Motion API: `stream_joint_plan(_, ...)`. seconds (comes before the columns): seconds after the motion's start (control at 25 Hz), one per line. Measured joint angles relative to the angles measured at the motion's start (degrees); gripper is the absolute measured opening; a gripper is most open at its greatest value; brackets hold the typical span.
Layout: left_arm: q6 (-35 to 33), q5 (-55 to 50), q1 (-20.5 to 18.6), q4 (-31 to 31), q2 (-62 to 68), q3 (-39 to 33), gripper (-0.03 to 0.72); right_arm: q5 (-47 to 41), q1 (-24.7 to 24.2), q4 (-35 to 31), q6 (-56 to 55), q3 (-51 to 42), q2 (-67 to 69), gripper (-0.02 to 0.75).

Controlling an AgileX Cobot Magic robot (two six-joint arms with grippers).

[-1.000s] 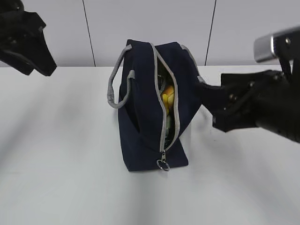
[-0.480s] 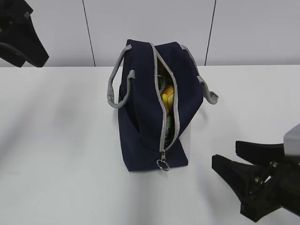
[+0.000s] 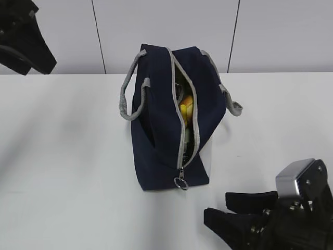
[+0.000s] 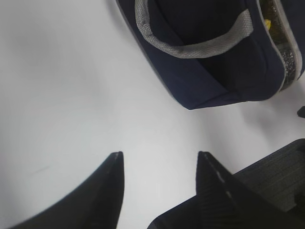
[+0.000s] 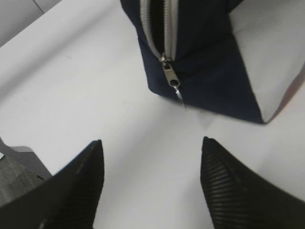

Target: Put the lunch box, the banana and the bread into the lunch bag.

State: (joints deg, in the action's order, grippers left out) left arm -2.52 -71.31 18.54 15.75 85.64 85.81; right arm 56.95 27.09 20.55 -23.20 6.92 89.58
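The navy lunch bag [image 3: 161,135] stands upright mid-table with its grey zipper open along the top and front. The yellow banana [image 3: 186,107] shows through the opening. A pale green edge [image 3: 186,136] below it may be the lunch box. The bread is hidden. My left gripper [image 3: 36,66] hangs open and empty high at the far left, well away from the bag. In the left wrist view it [image 4: 159,157] is over bare table near the bag's grey handle [image 4: 190,46]. My right gripper [image 3: 216,205] is open and empty, low at the front right. It [image 5: 152,143] faces the zipper pull [image 5: 170,78].
The white table [image 3: 67,156] runs all round the bag. A white panelled wall [image 3: 156,26] stands behind. The bag's second grey handle [image 3: 231,101] hangs over its right side.
My right gripper has dropped from beside the bag's right side to the table's front right, then moved left toward the bag's zipper end. My left gripper drew up and left slightly.
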Motion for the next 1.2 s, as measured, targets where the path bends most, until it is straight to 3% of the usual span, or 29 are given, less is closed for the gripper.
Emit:
stream_joint_plan(0.12,0.23,0.0,0.0,0.0,0.0,0.0,0.372,6.94,0.0,0.81,0.34,0.32,8.58,0.487)
stream_joint_plan(0.32,0.5,0.0,0.0,0.26,0.0,0.0,0.372,8.33,0.0,2.21,0.47,2.75,19.04,0.487)
stream_joint_plan(1.2,0.89,0.0,0.0,0.35,0.0,0.0,0.372,8.65,0.0,0.92,13.47,13.27,21.04,0.482)
